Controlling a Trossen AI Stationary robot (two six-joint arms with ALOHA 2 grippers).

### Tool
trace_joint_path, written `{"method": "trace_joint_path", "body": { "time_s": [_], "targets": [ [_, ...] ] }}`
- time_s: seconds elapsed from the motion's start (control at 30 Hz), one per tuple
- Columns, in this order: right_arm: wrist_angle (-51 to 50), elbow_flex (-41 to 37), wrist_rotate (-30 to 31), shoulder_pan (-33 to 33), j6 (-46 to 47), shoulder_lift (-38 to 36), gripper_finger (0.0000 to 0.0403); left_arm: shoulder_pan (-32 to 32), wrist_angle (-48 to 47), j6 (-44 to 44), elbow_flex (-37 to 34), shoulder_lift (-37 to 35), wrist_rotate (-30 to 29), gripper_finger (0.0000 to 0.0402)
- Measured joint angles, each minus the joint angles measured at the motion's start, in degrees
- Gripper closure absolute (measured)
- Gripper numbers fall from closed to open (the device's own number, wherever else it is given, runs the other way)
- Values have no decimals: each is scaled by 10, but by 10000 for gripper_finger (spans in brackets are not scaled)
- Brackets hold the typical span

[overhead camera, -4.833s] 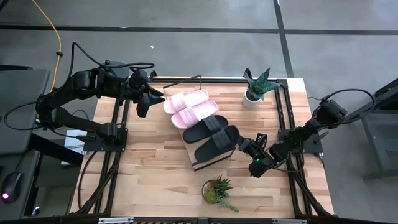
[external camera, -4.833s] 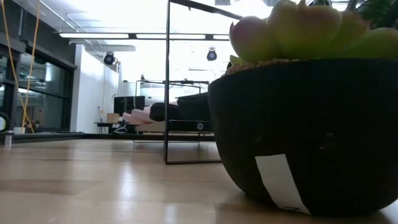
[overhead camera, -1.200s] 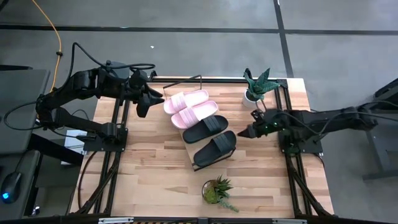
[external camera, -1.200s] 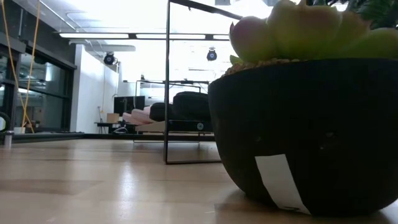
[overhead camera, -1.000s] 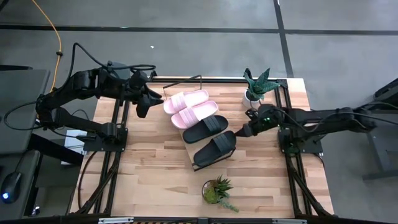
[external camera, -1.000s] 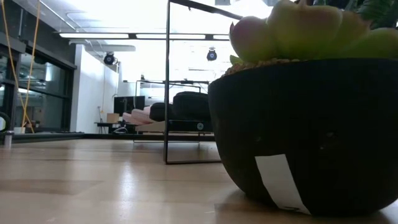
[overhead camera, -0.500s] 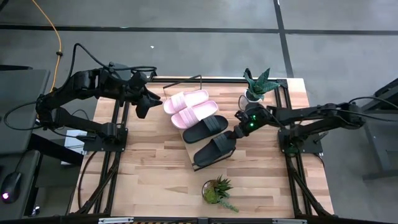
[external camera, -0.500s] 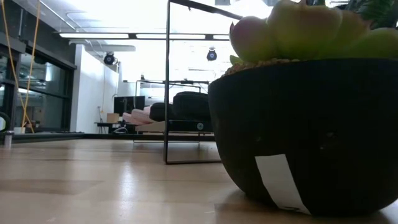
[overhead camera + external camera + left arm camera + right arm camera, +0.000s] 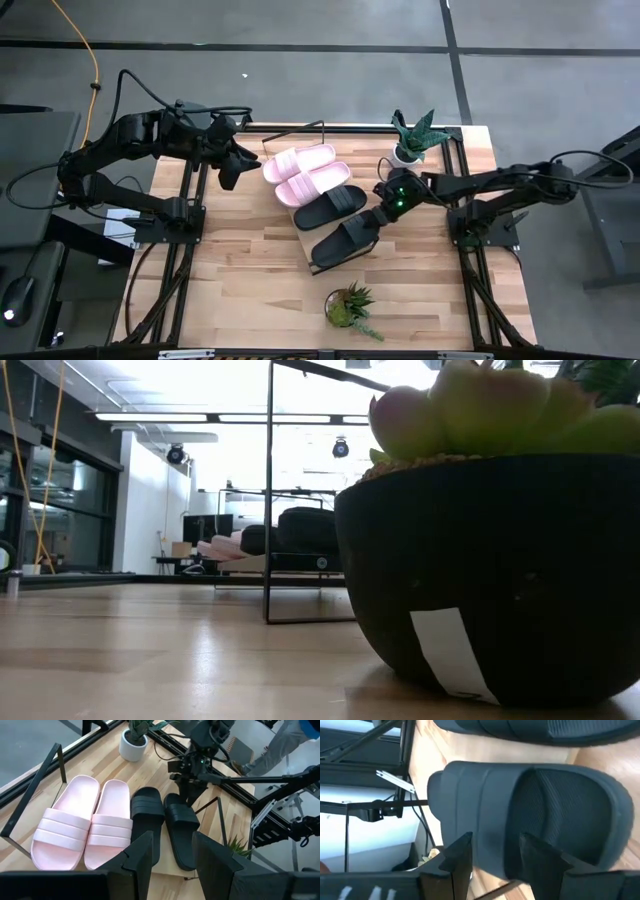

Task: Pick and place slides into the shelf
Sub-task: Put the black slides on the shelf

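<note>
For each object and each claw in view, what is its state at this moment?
Pink slides: lying side by side on the shelf.
Black slides: on the shelf, beside the pink pair.
Shelf: holds all four slides.
Right claw: open, at the toe of the outer black slide.
Left claw: open, holding nothing, beside the pink slides.

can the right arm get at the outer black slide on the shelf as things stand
Probably yes. The right gripper already sits at the toe end of the outer black slide, fingers apart, with nothing between them. The white-potted plant stands behind the arm, off its path.
</note>
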Motion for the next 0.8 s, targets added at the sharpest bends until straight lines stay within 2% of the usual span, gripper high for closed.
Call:
{"method": "trace_joint_path", "body": {
  "time_s": [0.43, 0.57, 0.8],
  "targets": [
    [51, 0, -4, 1, 2, 49, 254, 0, -3, 1, 0, 0, 0, 275],
    [71, 0, -2, 1, 0, 50, 287, 0, -3, 2, 0, 0, 0, 275],
    [93, 0, -1, 1, 0, 50, 378, 0, -3, 9, 0, 0, 0, 275]
  ]
}}
